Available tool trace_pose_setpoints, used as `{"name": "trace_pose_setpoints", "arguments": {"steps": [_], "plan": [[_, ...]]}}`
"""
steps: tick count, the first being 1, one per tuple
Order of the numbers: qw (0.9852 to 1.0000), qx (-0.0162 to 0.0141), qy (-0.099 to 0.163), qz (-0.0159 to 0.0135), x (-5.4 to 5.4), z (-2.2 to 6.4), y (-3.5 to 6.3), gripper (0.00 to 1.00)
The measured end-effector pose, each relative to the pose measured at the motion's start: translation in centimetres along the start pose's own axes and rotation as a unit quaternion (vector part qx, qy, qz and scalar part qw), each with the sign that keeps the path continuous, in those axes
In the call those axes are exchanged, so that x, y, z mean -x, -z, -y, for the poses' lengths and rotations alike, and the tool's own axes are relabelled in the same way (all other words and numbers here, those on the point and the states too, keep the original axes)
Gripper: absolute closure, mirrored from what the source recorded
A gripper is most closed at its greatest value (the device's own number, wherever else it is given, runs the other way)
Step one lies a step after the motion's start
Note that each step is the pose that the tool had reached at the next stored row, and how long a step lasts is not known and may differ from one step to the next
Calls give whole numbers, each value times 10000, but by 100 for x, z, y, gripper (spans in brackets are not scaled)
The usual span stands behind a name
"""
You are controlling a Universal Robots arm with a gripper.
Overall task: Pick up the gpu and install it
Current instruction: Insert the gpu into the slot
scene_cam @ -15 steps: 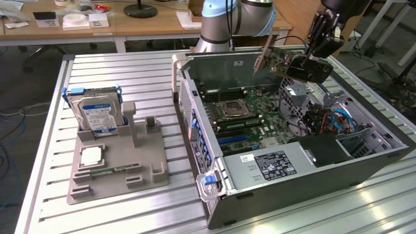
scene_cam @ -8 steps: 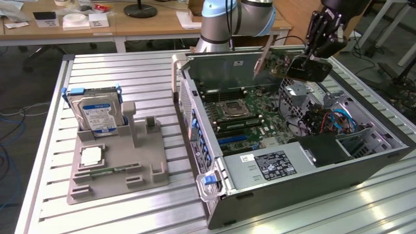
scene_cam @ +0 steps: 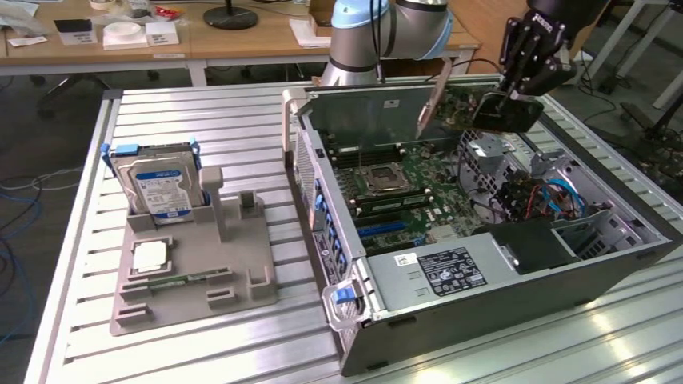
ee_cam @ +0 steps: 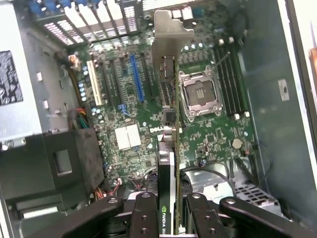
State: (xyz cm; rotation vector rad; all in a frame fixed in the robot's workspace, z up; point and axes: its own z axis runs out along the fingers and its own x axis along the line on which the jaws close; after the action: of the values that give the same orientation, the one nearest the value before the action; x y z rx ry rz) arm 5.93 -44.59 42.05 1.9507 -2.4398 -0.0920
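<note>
**A:** What sits at the exterior view's left?

**B:** A grey holder (scene_cam: pixel 192 280) on the slatted table (scene_cam: pixel 213 120). A hard drive (scene_cam: pixel 158 186) stands upright at its back in a blue frame. A processor chip (scene_cam: pixel 149 256) lies flat in front of the drive, with a memory stick (scene_cam: pixel 176 282) just beside it.

**A:** And in the middle?

**B:** The open computer case (scene_cam: pixel 597 264) lies on its side, showing the motherboard (scene_cam: pixel 395 200), the bare CPU socket (scene_cam: pixel 385 178) and the power supply (scene_cam: pixel 443 272) at the near end.

**A:** Where is the gpu?

**B:** Toward the exterior view's right, the gpu (scene_cam: pixel 465 110) hangs in the air over the far end of the case, clear of the board. The gripper (scene_cam: pixel 517 94) has it from above.

**A:** How do the jaws stand?

**B:** In the wrist view the gripper (ee_cam: pixel 171 213) pinches the gpu (ee_cam: pixel 168 124) edge-on. Its black fingers (ee_cam: pixel 143 213) press on both faces. The silver bracket (ee_cam: pixel 171 29) points away from the camera, and the card lines up over the board between the blue slot (ee_cam: pixel 136 77) and the socket.
</note>
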Motion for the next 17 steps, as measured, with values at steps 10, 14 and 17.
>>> {"name": "trace_pose_setpoints", "arguments": {"steps": [10, 14, 17], "plan": [[10000, -1, -50, 3, -1, 3, -51, 73], [10000, -1, -50, 3, -1, 3, -51, 73], [10000, -1, -50, 3, -1, 3, -51, 73]]}}
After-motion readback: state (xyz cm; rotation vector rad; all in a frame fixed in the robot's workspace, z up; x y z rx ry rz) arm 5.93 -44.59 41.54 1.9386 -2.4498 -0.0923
